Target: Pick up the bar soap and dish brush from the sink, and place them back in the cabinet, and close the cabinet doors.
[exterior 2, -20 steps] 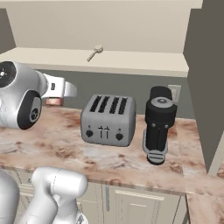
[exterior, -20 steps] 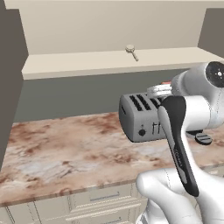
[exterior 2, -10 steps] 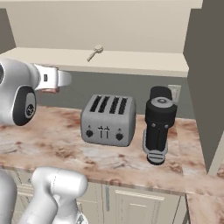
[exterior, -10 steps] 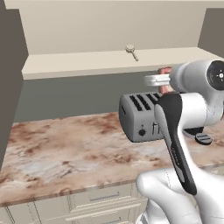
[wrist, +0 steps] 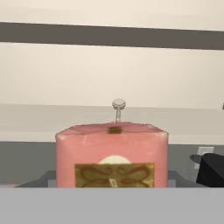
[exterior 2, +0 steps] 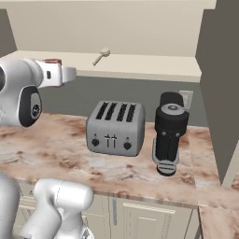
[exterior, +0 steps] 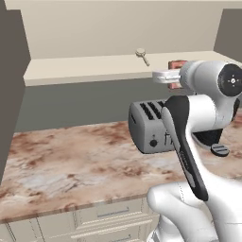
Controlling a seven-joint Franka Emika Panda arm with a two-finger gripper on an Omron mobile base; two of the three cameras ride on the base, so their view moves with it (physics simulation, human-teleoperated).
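Observation:
My gripper is shut on the bar soap, a reddish-pink block held at shelf height above the toaster. In the hand view the bar soap sits close up, with a gold label facing the camera. From the right base view the bar soap shows just behind the white hand. The dish brush lies on the beige shelf of the cabinet, beyond the soap; the dish brush shows straight ahead in the hand view. A cabinet door stands open at the right. The sink is out of view.
A grey four-slot toaster and a black appliance stand on the marble counter under the shelf. Another open door panel stands at the left. Cream drawers run below the counter edge.
The hand has risen with the soap from just above the toaster to the level of the cabinet shelf. The brush and the appliances have not moved.

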